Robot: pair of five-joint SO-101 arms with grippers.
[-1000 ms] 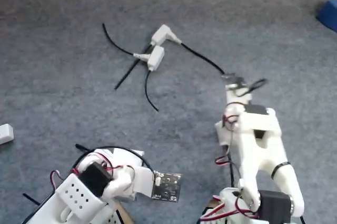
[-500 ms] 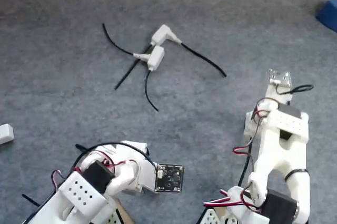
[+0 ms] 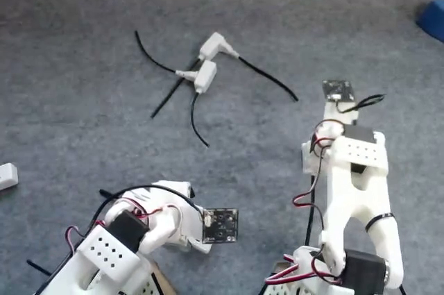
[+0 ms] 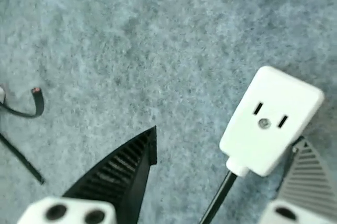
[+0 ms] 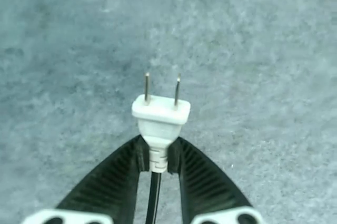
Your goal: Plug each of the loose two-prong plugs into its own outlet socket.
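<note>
My right gripper (image 5: pixel 159 147) is shut on the neck of a white two-prong plug (image 5: pixel 160 112), prongs pointing away over the grey carpet. My left gripper (image 4: pixel 227 137) is open and low over the carpet. A white outlet socket (image 4: pixel 271 121) with a black cord lies between its fingers, close beside the pale finger (image 4: pixel 305 168) and apart from the black one (image 4: pixel 124 174). In the high view the right arm (image 3: pixel 350 170) stands at the right and the left arm (image 3: pixel 135 236) at the front left. Two white connector pieces (image 3: pixel 208 62) with black cords lie together at the back centre.
A black cord (image 3: pixel 267 78) runs from the connector pieces toward the right arm's wrist. A small white object (image 3: pixel 7 175) sits at the left edge, a blue one (image 3: pixel 433 17) at the back right. A loose cord end (image 4: pixel 34 103) lies near the left gripper.
The right arm's wrist swung right, away from the black cord's end, then part of the way back left. The left arm's wrist shifted slightly.
</note>
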